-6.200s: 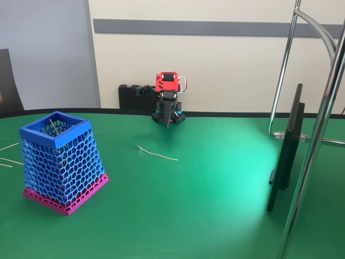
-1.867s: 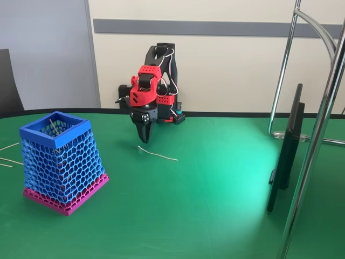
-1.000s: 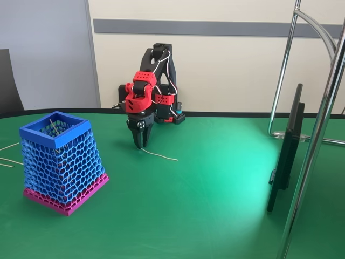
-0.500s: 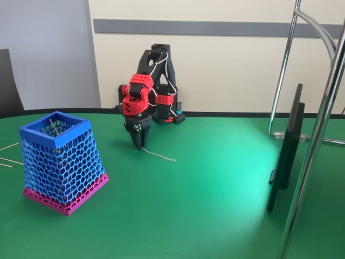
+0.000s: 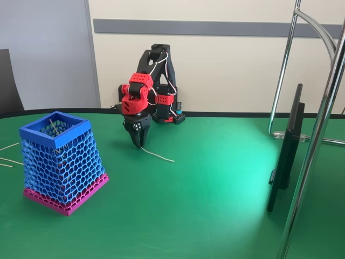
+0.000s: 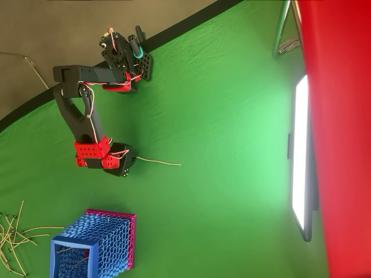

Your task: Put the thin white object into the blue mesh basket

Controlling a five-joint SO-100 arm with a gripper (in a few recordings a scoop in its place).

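Observation:
The thin white object point(image 5: 157, 155) lies on the green table, its left end kinked up between my fingertips. My red and black gripper point(image 5: 140, 143) points down at that end and is shut on it; the far end trails right on the cloth. In the overhead view the gripper point(image 6: 133, 160) holds the thin white object point(image 6: 159, 161) by its left tip. The blue mesh basket point(image 5: 63, 164), with its pink base band, stands upright at the left, well apart from the gripper. In the overhead view the basket point(image 6: 98, 243) sits at the bottom left.
Several loose pale strands point(image 6: 13, 237) lie on the table beyond the basket, and a few stick up inside it point(image 5: 53, 127). A dark monitor point(image 5: 285, 148) and a chrome stand point(image 5: 319, 129) occupy the right side. The arm's base point(image 5: 168, 114) is at the table's back edge.
The arm swung out from its folded pose, came down onto the strand's left end and shut on it. The strand's free end has since slid slightly left.

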